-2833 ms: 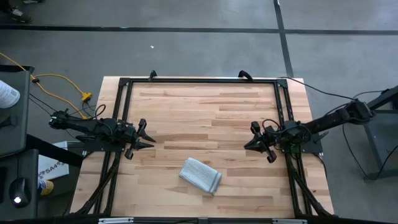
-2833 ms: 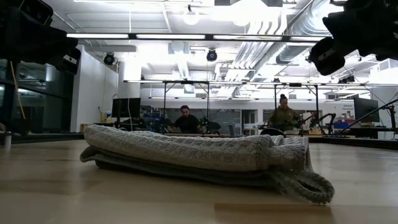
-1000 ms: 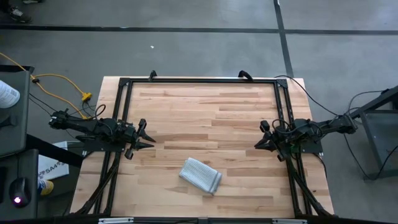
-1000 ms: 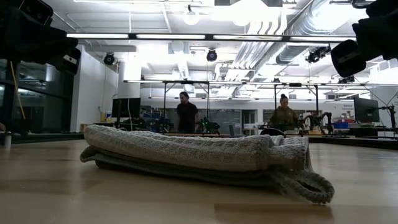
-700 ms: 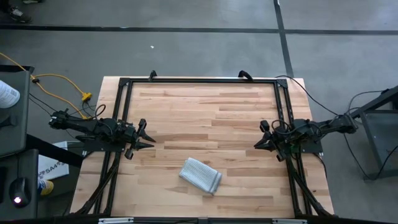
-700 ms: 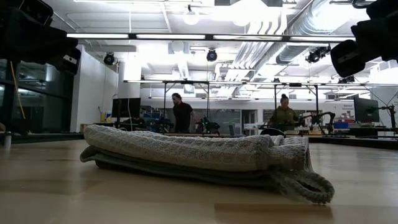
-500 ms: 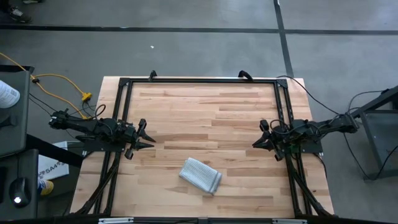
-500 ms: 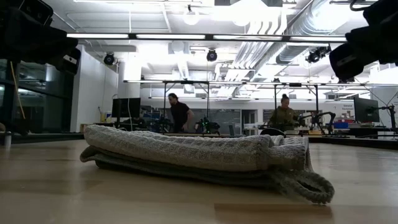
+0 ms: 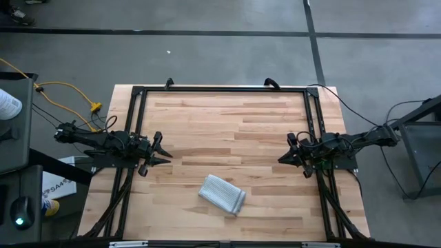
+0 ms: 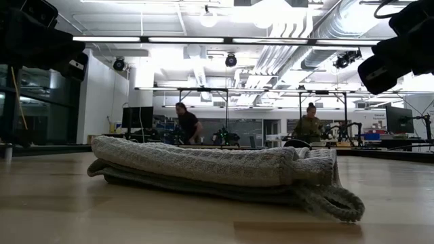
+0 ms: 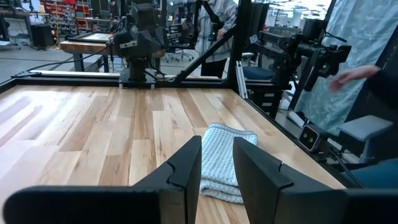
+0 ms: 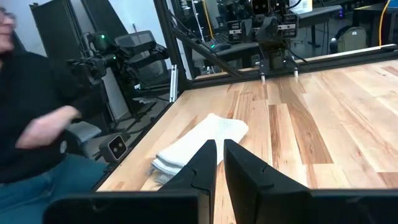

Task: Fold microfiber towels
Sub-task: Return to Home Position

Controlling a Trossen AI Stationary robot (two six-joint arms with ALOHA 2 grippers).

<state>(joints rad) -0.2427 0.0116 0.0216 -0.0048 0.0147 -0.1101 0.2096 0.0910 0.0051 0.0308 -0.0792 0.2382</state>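
Note:
The light grey microfiber towel (image 9: 222, 193) lies folded into a small thick bundle on the wooden tabletop, near the table's near edge and about midway between the arms. In the low view (image 10: 217, 169) its layers lie stacked, with a loop of cloth at one end. It also shows in the left wrist view (image 11: 224, 158) and the right wrist view (image 12: 199, 146). My left gripper (image 9: 167, 153) (image 11: 217, 146) hovers at the table's left side, open and empty. My right gripper (image 9: 280, 158) (image 12: 219, 144) hovers at the right side, open by a narrow gap, and empty.
A black metal frame (image 9: 220, 89) runs along the table's far, left and right sides. A person sits beyond the near edge, a hand showing in the left wrist view (image 11: 348, 74) and the right wrist view (image 12: 50, 124). Bare wood (image 9: 227, 124) lies between the arms and toward the far edge.
My right gripper has crept a little toward the table's right, staying above the wood. The towel has not moved.

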